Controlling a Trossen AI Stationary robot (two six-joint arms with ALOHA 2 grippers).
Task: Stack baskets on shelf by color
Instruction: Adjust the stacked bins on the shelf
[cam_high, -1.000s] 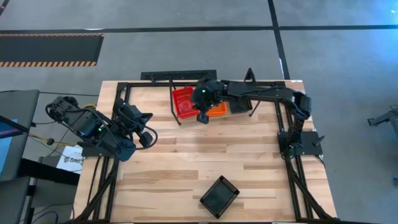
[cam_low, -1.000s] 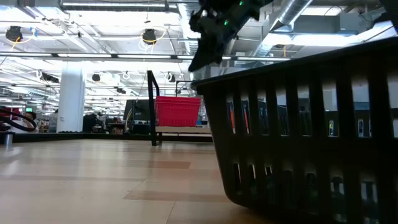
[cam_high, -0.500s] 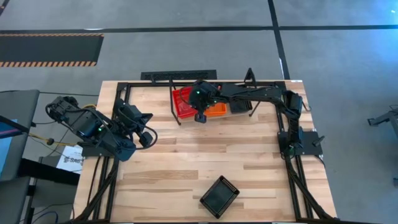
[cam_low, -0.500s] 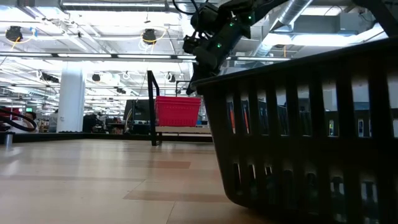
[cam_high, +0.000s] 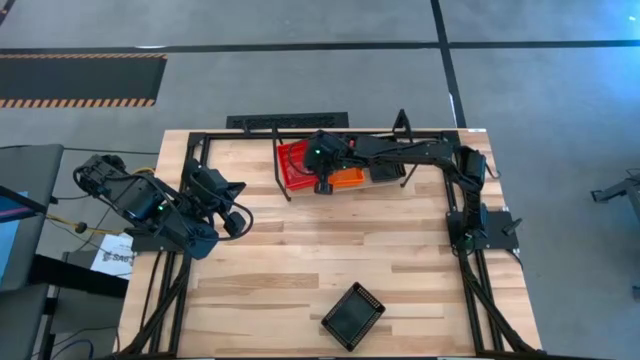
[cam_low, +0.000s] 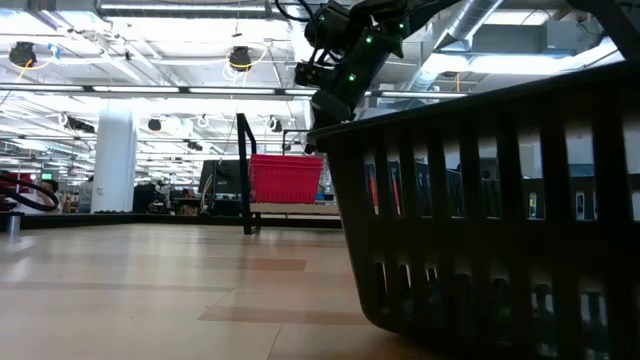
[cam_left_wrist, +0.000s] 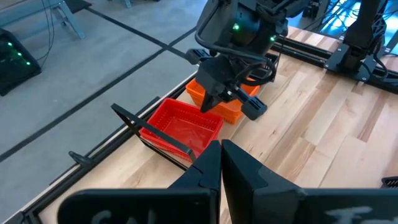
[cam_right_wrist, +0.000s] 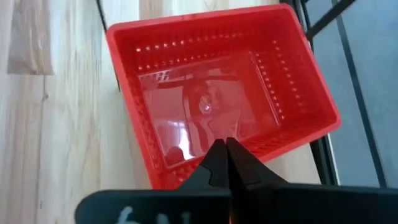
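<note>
The right gripper (cam_high: 322, 186) hangs with fingers pinched together, empty, over the red basket (cam_high: 294, 163) on the shelf (cam_left_wrist: 163, 144), with an orange basket (cam_high: 348, 178) beside it. A black basket (cam_high: 352, 315) lies apart at the table's near edge. The left gripper (cam_high: 238, 216) waits closed at the table's left side.

Red basket (cam_right_wrist: 217, 106) below closed fingers (cam_right_wrist: 219, 163)

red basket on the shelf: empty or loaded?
Empty. The right wrist view looks straight into the red basket and shows only its bare, glossy floor.
</note>
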